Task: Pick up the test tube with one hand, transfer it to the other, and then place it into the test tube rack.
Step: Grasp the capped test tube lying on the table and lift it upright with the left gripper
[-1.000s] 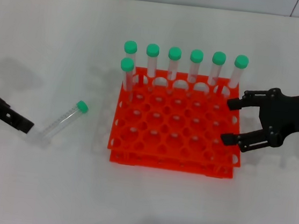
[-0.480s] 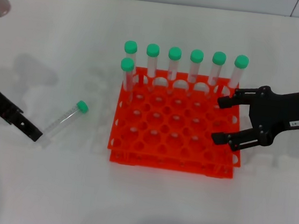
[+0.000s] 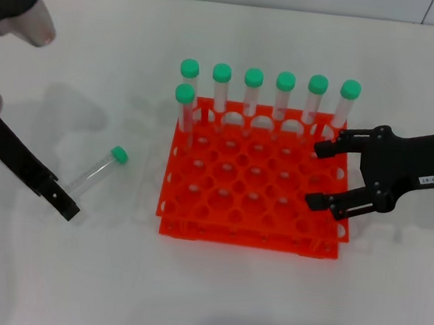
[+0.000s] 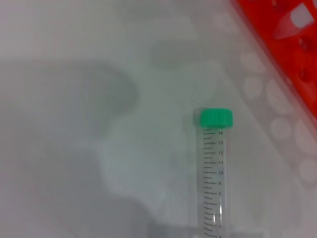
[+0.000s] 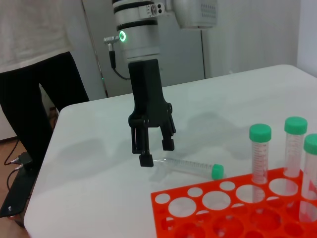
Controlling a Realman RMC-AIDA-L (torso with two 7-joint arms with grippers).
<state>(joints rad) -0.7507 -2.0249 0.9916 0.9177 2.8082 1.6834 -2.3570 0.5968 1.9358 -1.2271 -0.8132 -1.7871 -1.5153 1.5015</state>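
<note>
On the near left of the white table [image 3: 209, 303], you have the left pincer [image 3: 67, 208] lowered over the bottom end of the lying test tube [image 3: 98, 169]. Its fingers are spread, one on either side of the tube's tip, and not pressed on it as far as the right wrist view shows. The tube rests flat on the table, green cap pointing toward the test tube rack [image 3: 255, 184], apart from it. To your right, the right pincer [image 3: 319, 174] hovers over the right edge of the orange rack, fingers spread wide and holding nothing. Farther back, seven capped tubes [image 3: 284, 99] stand upright: six across the rack's far row, and one in the next row at the left corner.
</note>
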